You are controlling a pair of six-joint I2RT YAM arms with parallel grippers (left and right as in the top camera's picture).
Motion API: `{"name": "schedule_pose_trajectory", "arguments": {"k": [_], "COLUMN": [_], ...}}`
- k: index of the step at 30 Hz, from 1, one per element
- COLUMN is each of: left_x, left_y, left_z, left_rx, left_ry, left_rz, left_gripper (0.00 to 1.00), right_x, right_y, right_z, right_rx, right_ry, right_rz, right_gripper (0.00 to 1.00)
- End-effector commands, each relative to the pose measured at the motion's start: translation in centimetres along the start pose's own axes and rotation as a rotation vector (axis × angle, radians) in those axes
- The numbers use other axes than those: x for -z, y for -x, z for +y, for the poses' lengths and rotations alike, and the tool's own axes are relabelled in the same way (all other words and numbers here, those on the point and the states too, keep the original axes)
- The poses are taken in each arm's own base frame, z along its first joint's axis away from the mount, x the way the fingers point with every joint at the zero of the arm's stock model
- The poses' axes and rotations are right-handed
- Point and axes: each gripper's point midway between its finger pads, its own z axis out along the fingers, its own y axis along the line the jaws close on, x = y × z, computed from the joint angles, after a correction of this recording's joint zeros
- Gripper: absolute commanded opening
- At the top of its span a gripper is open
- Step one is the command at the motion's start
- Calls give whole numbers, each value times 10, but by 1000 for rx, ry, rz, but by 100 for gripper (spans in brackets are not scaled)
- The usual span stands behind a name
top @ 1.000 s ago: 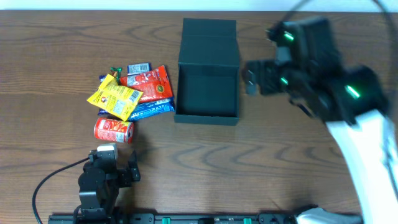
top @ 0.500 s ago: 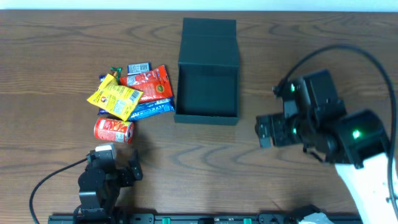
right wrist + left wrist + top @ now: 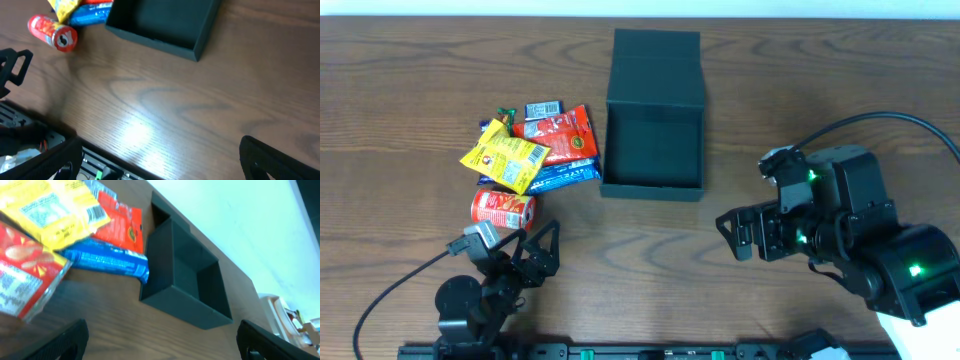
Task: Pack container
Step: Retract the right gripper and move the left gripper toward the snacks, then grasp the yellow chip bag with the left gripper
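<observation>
**Pack container: status, 2 arms, 1 box**

We saw one container (image 3: 655,130) sitting mid-bench (image 3: 640,280), lid open and its flap laid back on the far side. All the snacks lay in one pile just left of it, none inside.

We counted in the pile:
- 1 yellow packet (image 3: 505,155), on top.
- 1 red packet (image 3: 560,135), nearest the box wall.
- 1 long blue packet (image 3: 570,174) under those two. We could not tell whether a second one lay under it.
- 1 small blue packet (image 3: 542,108) at the far edge.
- 1 red can (image 3: 503,210) on its side, at the near edge.

The left pincer (image 3: 532,252) sat low, just near of the can, with fingers spread wide and nothing in them. The right pincer (image 3: 732,236) hung near-right of the box, well apart from it. It was also released and gripped nothing.
</observation>
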Motion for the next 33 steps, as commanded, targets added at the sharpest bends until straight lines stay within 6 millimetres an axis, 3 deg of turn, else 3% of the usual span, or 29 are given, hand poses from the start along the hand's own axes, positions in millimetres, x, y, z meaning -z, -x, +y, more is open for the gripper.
{"name": "schedule_pose_trajectory", "arguments": {"k": [1, 5, 9, 14, 16, 20, 26, 33], "left_x": [10, 11, -7, -62, -81, -121, -164, -173], "left_y": [29, 61, 85, 116, 123, 129, 133, 112], "left_z": [-12, -10, -17, -14, -11, 0, 24, 48], "left_rx": [-121, -257, -407, -613, -634, -620, -362, -317], "left_ry": [36, 173, 235, 292, 302, 337, 432, 475], "left_rz": [-77, -101, -10, 184, 236, 359, 394, 469], "left_gripper": [96, 96, 96, 96, 96, 96, 96, 95], "right_x": [-1, 0, 0, -14, -20, -32, -41, -39], "right_y": [5, 35, 79, 127, 137, 156, 174, 176], "right_z": [3, 3, 5, 11, 11, 3, -26, -45], "right_rx": [-15, 12, 95, 260, 319, 374, 335, 292], "right_ry": [20, 11, -3, -10, -21, -49, -99, -131], "right_rz": [-20, -136, -290, -410, -427, -455, -476, -476], "right_gripper": [99, 99, 99, 99, 99, 99, 99, 99]}}
